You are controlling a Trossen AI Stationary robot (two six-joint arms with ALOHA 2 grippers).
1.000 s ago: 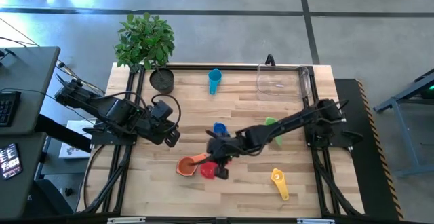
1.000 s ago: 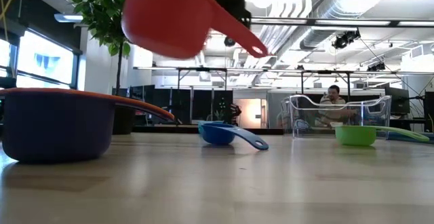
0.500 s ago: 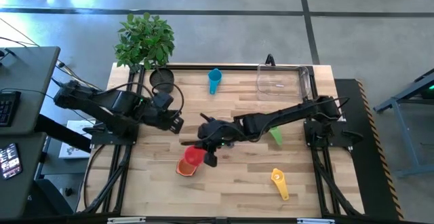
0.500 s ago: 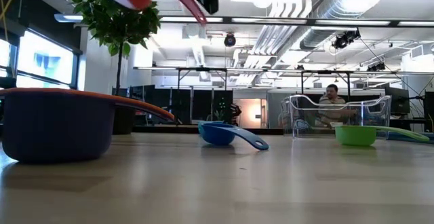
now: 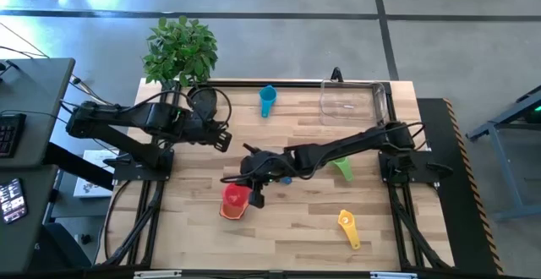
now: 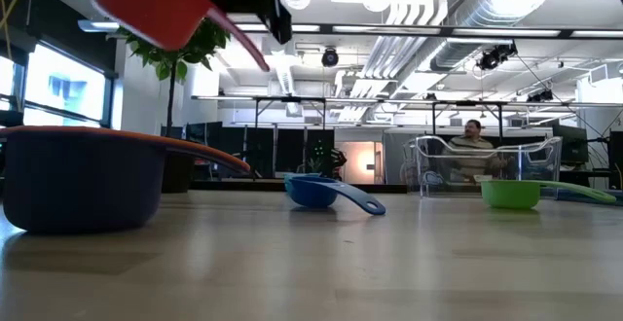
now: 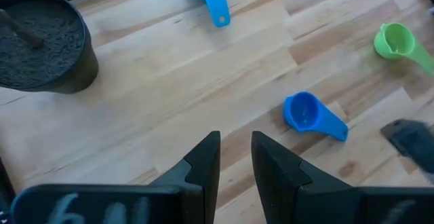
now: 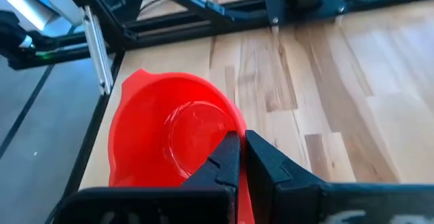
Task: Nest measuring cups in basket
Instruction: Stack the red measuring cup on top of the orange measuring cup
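Red plastic measuring cup (image 5: 236, 195) is gripped by right pincer (image 5: 254, 188) at lower centre, above the orange-rimmed stack (image 5: 228, 210); lowering into it is judged next; left pincer (image 7: 235, 157), slightly parted, empty, is parked upper left.

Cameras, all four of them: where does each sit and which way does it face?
High: overhead, looking straight down; both arms show.
Low: table height, looking level across; red cup overhead.
Left wrist: above the table; left end effector shows, blue cup ahead.
Right wrist: right end effector grips the red cup.
Shared: red cup, low and right wrist.
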